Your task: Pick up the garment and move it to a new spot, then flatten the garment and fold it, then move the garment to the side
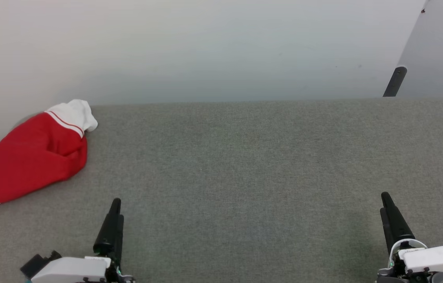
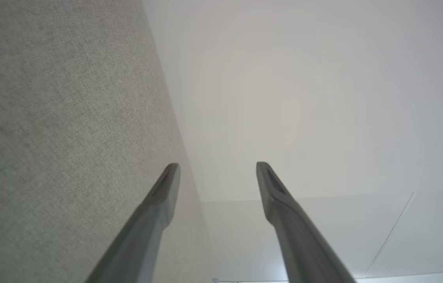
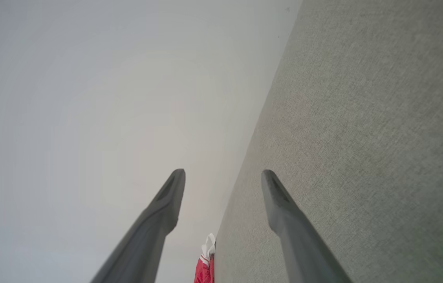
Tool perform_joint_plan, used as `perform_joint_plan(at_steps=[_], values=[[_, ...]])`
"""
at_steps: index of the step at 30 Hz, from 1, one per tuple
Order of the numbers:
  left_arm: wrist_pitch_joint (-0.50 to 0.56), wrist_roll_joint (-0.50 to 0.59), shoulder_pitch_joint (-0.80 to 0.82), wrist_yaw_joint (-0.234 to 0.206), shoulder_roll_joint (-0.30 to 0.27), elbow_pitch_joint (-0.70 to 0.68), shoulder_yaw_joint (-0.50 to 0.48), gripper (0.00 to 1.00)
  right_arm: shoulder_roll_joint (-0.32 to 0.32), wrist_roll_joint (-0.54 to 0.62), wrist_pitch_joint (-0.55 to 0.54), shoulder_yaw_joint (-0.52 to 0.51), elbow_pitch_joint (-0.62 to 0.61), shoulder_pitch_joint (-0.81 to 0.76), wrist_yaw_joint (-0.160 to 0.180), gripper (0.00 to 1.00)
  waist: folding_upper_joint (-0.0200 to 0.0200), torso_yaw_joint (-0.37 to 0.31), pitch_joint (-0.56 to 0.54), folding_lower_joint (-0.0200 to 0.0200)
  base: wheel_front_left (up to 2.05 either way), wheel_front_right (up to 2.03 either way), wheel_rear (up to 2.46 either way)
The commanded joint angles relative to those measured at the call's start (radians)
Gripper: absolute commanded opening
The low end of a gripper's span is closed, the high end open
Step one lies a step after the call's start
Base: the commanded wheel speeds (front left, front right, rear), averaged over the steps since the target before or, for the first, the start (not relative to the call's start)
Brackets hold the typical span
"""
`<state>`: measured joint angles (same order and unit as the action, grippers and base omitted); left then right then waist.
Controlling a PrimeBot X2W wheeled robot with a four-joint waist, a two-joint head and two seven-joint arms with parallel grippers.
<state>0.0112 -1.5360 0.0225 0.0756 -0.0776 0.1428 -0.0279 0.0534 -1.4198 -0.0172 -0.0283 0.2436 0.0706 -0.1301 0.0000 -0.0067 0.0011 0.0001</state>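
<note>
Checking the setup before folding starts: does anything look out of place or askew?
The red jersey lies crumpled in a heap at the far left of the grey fabric surface, by the wall, its white sleeve bunched at the far end, not spread flat. Nothing looks spilled or damaged.

The garment (image 1: pixel 29 161) runs past the left edge.

Grey fabric tabletop (image 1: pixel 245 177), white wall (image 1: pixel 205 47) behind, dark post (image 1: pixel 395 81) at far rt corner
</note>
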Motion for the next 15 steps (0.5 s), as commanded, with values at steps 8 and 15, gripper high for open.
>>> perform_joint_plan(at_steps=[8, 15], values=[[-0.047, 0.137, 0.000, -0.043, -0.052, -0.043, 0.044, 1.00, 0.022, 0.214, 0.035, 0.016, -0.031, 0.030, 0.000, 1.00, 0.0000, -0.003, -0.003, -0.0001, 0.00, 0.00, 0.00], [-0.080, 0.285, -0.001, -0.092, -0.097, -0.050, 0.084, 1.00, 0.033, 0.414, 0.066, 0.025, -0.038, 0.031, 0.000, 1.00, 0.0000, -0.005, -0.005, -0.0001, 0.00, 0.00, 0.00]])
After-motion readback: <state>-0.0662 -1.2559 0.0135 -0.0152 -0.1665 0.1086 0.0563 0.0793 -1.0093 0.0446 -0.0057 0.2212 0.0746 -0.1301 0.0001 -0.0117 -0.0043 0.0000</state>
